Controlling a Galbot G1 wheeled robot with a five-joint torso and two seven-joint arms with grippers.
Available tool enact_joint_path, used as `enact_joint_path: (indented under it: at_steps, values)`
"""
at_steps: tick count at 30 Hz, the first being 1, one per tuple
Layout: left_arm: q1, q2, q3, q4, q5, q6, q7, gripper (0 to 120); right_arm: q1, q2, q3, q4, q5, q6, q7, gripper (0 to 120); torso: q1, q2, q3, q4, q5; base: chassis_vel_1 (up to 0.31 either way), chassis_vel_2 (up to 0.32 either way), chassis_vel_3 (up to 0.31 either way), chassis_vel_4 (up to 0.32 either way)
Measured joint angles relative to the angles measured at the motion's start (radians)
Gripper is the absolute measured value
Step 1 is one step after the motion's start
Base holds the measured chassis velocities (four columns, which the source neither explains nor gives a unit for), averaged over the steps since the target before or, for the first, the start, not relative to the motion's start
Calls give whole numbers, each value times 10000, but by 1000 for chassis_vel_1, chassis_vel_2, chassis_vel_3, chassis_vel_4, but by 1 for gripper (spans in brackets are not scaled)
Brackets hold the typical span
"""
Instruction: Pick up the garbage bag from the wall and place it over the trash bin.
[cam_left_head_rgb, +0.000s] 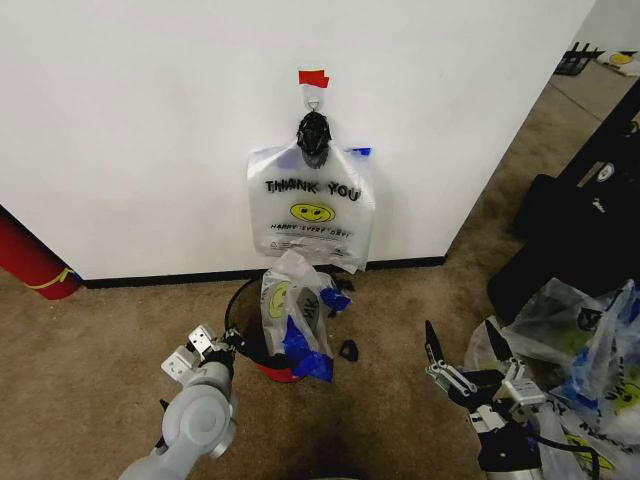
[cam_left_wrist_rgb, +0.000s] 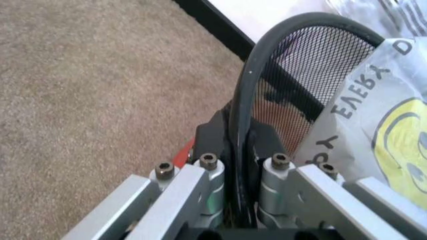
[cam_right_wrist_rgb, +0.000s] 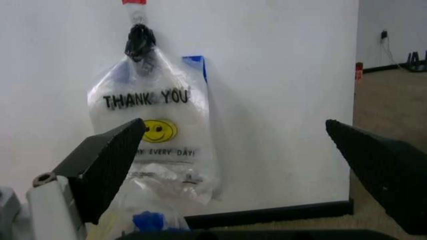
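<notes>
1. The garbage bag (cam_left_head_rgb: 295, 315), crinkly clear plastic with blue patches and a yellow smiley, sits bunched in and over the mouth of the trash bin (cam_left_head_rgb: 243, 318), its blue corners spilling down the bin's near right side toward the carpet (cam_left_head_rgb: 90, 340)
2. The trash bin stands on the carpet just in front of the wall (cam_left_head_rgb: 150, 120), under the flat bag reading "THANK YOU" (cam_left_head_rgb: 312, 210) that hangs from a hook (cam_left_head_rgb: 312, 100) below a strip of red tape (cam_left_head_rgb: 313, 77)
3. The left tool (cam_left_head_rgb: 228, 343) is at the bin's near left rim; in the left wrist view its fingers (cam_left_wrist_rgb: 212, 131) are narrowed onto the black rim (cam_left_wrist_rgb: 243, 95), one on each side of it, with the mesh wall and the garbage bag (cam_left_wrist_rgb: 373, 125) just to the right of the grip (the bag lies beside the fingers, not between them)
4. The right tool (cam_left_head_rgb: 466, 346) hovers high over the carpet, to the right of the bin and well apart from the garbage bag, its two black fingers (cam_right_wrist_rgb: 107, 160) spread wide with nothing between them
5. A heap of clear bags (cam_left_head_rgb: 590, 360) with blue and yellow print lies on the floor at the right, just beyond the right tool
6. A small dark object (cam_left_head_rgb: 348, 350) lies on the carpet near the bin's right side
</notes>
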Motion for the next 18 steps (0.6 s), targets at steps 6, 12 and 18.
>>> enact_joint_path:
  at_steps: [6,12,18]
  values:
    - [141,-10,149,-247,399,187,233,11,-21,-29,-2,50,-12,-18,42,100,2,-1,2,0,-5,0,0,0,0]
    - [96,41,281,-824,902,465,308,31,-19,-8,-67,77,-109,-44,83,100,2,0,2,-3,-4,0,0,0,0]
    - [54,332,-24,-1515,1483,652,512,55,45,51,-183,77,-290,-134,228,100,2,-1,2,-1,-3,0,0,0,0]
